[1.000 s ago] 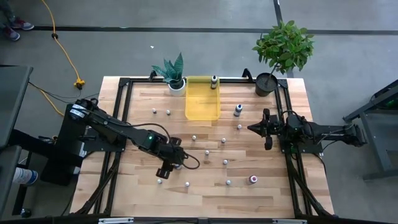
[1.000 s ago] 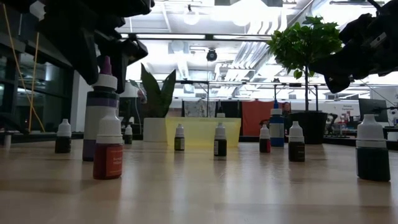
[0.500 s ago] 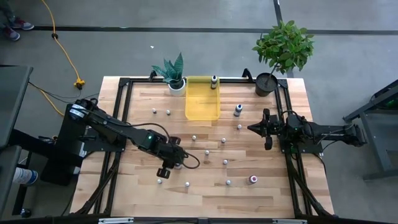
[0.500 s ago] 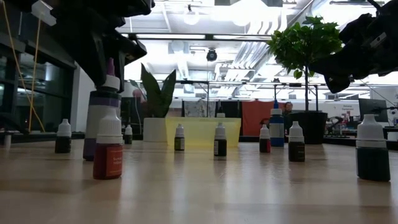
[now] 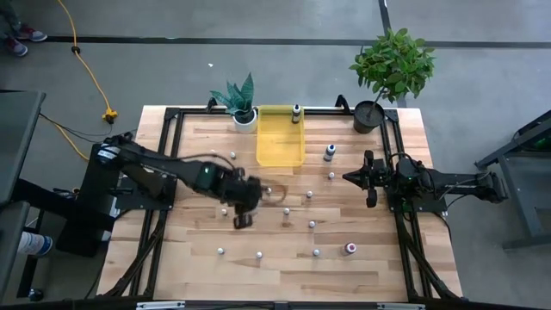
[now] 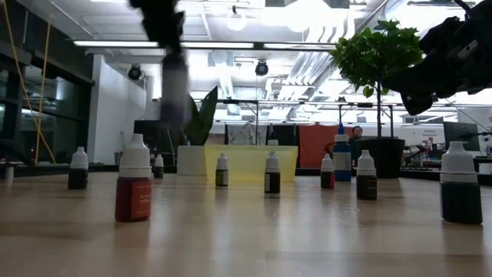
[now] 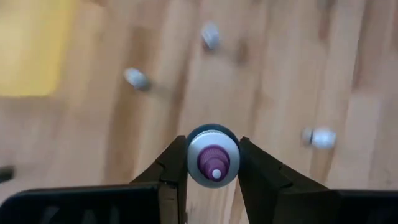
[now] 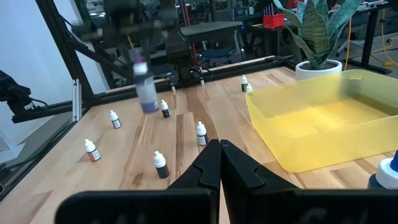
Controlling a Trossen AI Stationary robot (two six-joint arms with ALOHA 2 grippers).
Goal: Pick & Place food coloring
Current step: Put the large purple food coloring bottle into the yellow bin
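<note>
My left gripper (image 5: 244,209) hangs above the middle of the table, shut on a food coloring bottle (image 7: 212,155) with a purple body and a white collar. This bottle shows blurred in the low view (image 6: 175,85) and in the right wrist view (image 8: 147,90). Several small white-capped food coloring bottles stand upright on the wood, among them a red one (image 6: 133,188), a pink one (image 5: 350,248) and a blue one (image 5: 330,152). The yellow tray (image 5: 280,138) lies at the far middle. My right gripper (image 5: 366,178) waits shut at the right side. My left gripper pinches the bottle's top between its two fingers, one on each side of the white collar (image 7: 194,154). The fingers come from above, slanting down. The bottle hangs upright below them, lifted clear of the table.
A snake plant in a white pot (image 5: 244,110) stands left of the tray, and a leafy plant in a black pot (image 5: 372,112) at the far right corner. One bottle (image 5: 296,112) stands at the tray's far right corner. A black frame rims the table.
My left gripper has shut on the top of the purple bottle, then risen and gone toward the far edge and the yellow tray, rolling as it went. The bottle has been lifted clear of the table.
</note>
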